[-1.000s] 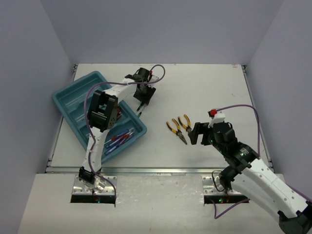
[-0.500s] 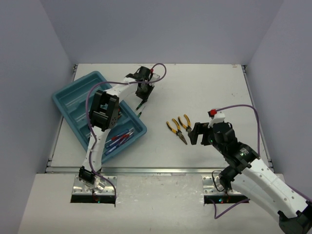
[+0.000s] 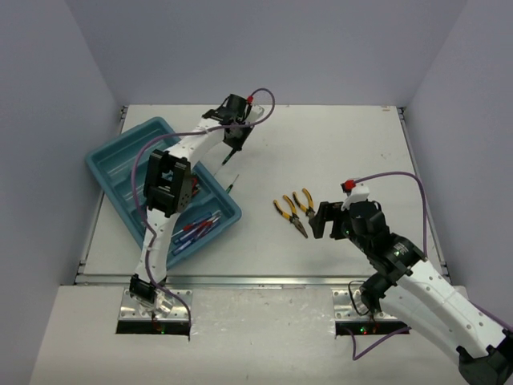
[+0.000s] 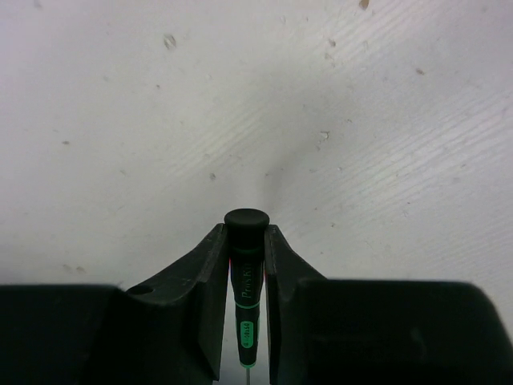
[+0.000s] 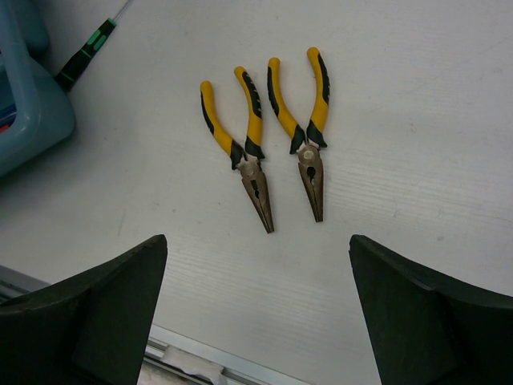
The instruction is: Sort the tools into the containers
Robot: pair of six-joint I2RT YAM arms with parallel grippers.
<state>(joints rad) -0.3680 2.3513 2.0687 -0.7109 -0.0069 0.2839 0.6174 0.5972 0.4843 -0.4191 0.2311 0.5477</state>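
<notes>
In the tray (image 3: 120, 172) at nine o'clock lie several tools (image 3: 196, 227); left fingers (image 4: 212, 281) clamp a screwdriver (image 4: 244, 273), right fingers (image 5: 96, 305) gape near two unsorted pliers (image 5: 264, 144).

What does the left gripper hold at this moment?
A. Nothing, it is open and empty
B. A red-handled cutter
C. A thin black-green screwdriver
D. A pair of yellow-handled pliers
C: in the left wrist view the left gripper is closed on a thin black-green screwdriver, its black cap showing between the fingers, while the yellow-handled pliers lie untouched on the table.
</notes>
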